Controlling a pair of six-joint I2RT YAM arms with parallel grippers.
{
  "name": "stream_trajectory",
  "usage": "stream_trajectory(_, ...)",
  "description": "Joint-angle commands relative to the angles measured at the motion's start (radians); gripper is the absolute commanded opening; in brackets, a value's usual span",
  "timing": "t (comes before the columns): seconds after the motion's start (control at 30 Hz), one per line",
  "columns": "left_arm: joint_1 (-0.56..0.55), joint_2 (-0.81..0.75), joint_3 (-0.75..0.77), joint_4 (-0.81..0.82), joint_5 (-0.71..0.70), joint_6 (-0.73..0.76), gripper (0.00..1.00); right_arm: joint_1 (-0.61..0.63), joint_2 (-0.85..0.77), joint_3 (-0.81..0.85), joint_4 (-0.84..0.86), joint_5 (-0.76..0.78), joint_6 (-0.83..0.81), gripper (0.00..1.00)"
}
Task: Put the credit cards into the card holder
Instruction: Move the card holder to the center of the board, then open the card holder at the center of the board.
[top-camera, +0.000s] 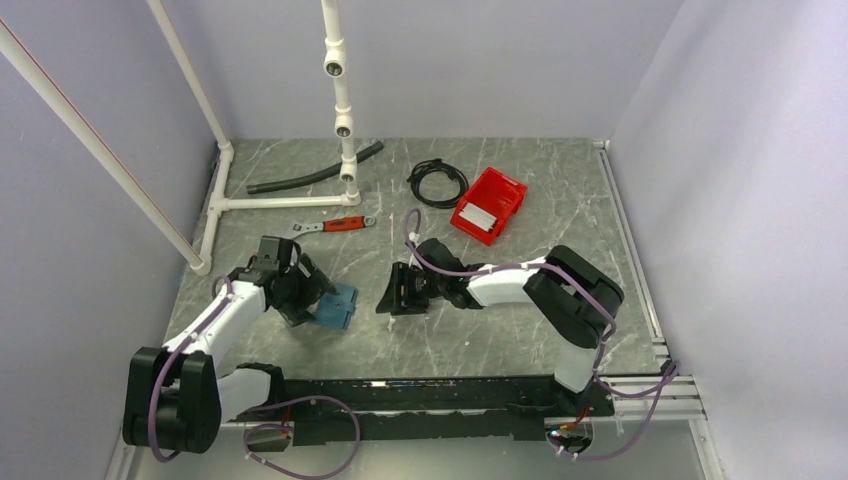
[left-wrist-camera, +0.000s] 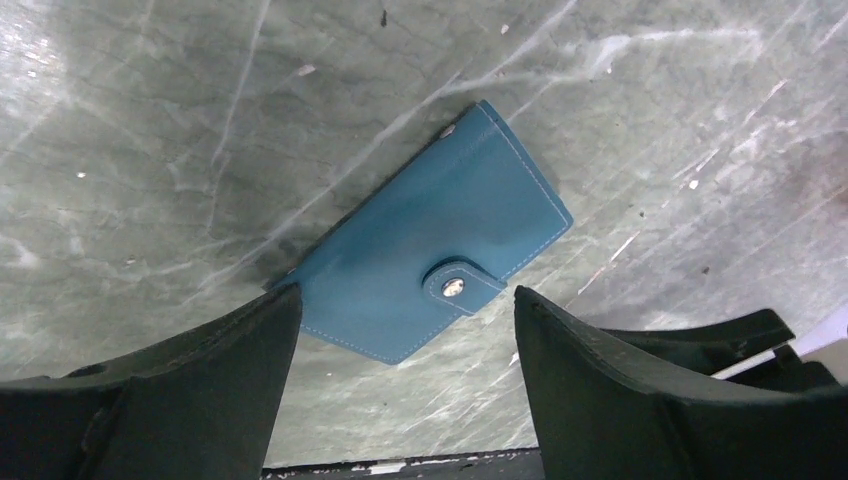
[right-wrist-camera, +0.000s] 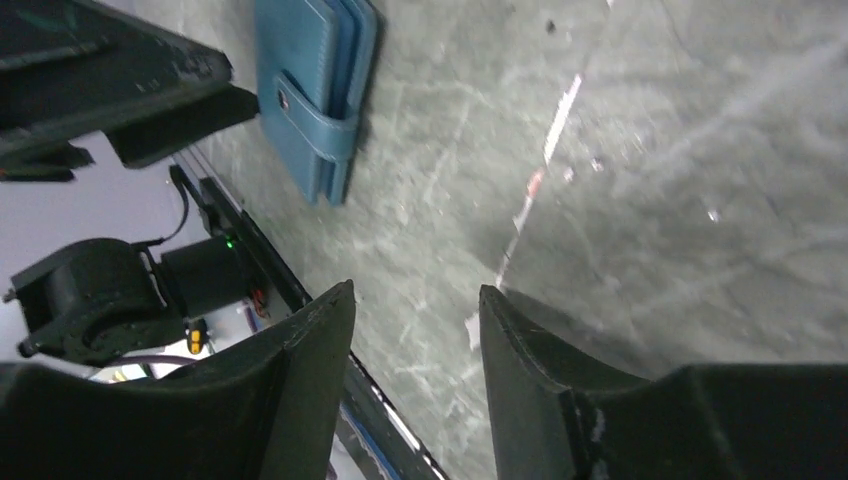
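While looking down from above, finds the card holder (top-camera: 336, 306) flat on the grey table (top-camera: 480, 330), near and left of centre, closed, with its snap tab fastened over one long edge. Finds the left gripper (top-camera: 310, 298) right over it, low over the tabletop, fingers (left-wrist-camera: 200, 390) spread wide with the holder below them, not gripped. Cannot tell whether one fingertip touches the holder's corner or only hangs over it. Puts the right gripper (top-camera: 397, 298) right of the holder, apart from it across a bare strip of table. Shows its fingers (right-wrist-camera: 300, 380) parted by a narrower gap, clamped on nothing, with only veined tabletop between them. Leaves open room right of that gripper and toward the near edge.

Sets a red bin (top-camera: 488, 205) far and right of centre, well apart from the holder, with a pale flat rectangle (top-camera: 478, 218) inside. Cannot tell whether that is one of the credit cards. Places a red-handled tool (top-camera: 335, 225) beyond the holder, a coiled black cable (top-camera: 437, 183) just left of the bin, and a white pipe frame (top-camera: 280, 203) along the far left.
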Motion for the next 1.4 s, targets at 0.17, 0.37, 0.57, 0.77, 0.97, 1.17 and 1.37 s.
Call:
stream_trajectory(0.17, -0.062, -0.101, -0.199, 0.348, 0.301, -0.119, 0.71, -0.028, 0.025, 0.058, 0.069, -0.062, -0.088, 0.45)
stream_trajectory(0.37, -0.091, -0.273, -0.185, 0.228, 0.314, -0.087, 0.87, -0.028, -0.014, 0.134, -0.191, 0.093, -0.367, 0.59)
stream_trajectory(0.57, -0.078, -0.328, -0.076, -0.052, -0.011, -0.034, 1.0, 0.033, 0.004, 0.271, -0.379, 0.267, -0.472, 0.7)
stream_trajectory(0.77, 0.011, -0.102, -0.065, 0.017, 0.113, 0.054, 0.97, 0.057, 0.102, 0.382, -0.332, 0.174, -0.418, 0.5)
stream_trajectory(0.97, 0.042, -0.077, -0.147, 0.178, 0.207, 0.042, 0.94, 0.052, 0.198, 0.449, -0.309, 0.122, -0.419, 0.2)
stream_trajectory(1.17, 0.042, -0.102, -0.236, 0.309, 0.274, 0.004, 0.84, 0.007, 0.242, 0.333, -0.118, 0.041, -0.297, 0.06)
stream_trajectory(1.37, 0.042, -0.125, -0.256, 0.388, 0.344, 0.02, 0.74, -0.012, 0.27, 0.257, -0.06, 0.011, -0.264, 0.0)
